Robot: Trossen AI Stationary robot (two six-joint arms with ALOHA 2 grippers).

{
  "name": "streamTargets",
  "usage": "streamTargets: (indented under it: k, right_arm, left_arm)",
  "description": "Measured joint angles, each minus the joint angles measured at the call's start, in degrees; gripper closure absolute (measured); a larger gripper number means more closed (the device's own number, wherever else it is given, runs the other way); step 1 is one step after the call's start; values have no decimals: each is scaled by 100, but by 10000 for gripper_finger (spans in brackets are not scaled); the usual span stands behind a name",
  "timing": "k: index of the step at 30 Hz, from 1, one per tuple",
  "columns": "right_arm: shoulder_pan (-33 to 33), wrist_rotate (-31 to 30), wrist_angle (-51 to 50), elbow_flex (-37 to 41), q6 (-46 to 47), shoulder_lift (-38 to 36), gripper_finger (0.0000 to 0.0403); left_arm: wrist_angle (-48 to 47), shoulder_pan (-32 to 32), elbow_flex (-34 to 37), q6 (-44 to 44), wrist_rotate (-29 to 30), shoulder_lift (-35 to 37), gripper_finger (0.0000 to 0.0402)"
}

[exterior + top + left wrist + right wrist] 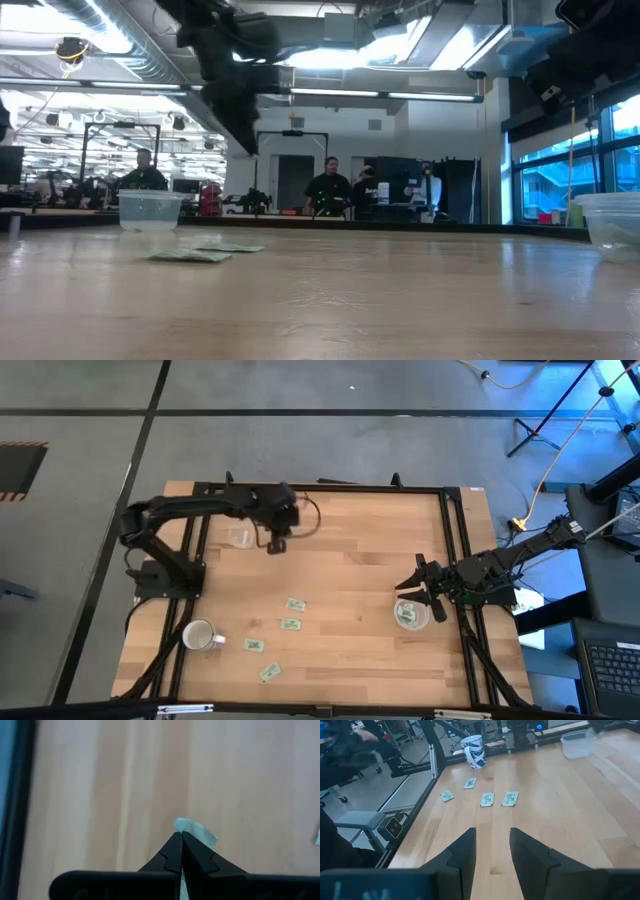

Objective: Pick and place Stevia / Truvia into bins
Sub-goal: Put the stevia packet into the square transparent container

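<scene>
Four pale green and white sachets lie flat on the wood near the table's near-left part: (295,604), (290,624), (255,645), (268,672). They also show in the right wrist view, for instance the sachet (510,798). My left gripper (278,545) hangs just right of the left clear bin (240,538), shut on one sachet (196,831). My right gripper (420,582) is open (492,845) and hovers just beyond the right clear bin (410,613), which holds several sachets. My left gripper pinches a sachet between its two fingertips (176,851), coming from above and pointing down. One pale end of the sachet (197,830) sticks out past the tips. The sachet is lifted clear of the table; the fingers hide the rest of it.
A white mug with a handle (200,636) stands near the table's near-left corner, close to the loose sachets. A black frame rail (320,488) runs around the tabletop. Bare wood lies in the middle between the two arms. People stand in the room far behind the table (330,185).
</scene>
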State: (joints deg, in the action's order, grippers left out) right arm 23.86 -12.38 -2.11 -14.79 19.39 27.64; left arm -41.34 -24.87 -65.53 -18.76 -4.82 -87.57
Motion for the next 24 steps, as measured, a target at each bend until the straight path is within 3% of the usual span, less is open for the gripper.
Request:
streamTargets:
  k: [10,24]
  right_arm:
    - [-1,0,-73,4,-1,0,280]
    - [0,0,-85,4,7,0,280]
  left_arm:
    - [139,-1105,1063,1065,16,1041,400]
    - [860,-1667,2262,1706,26,1753,400]
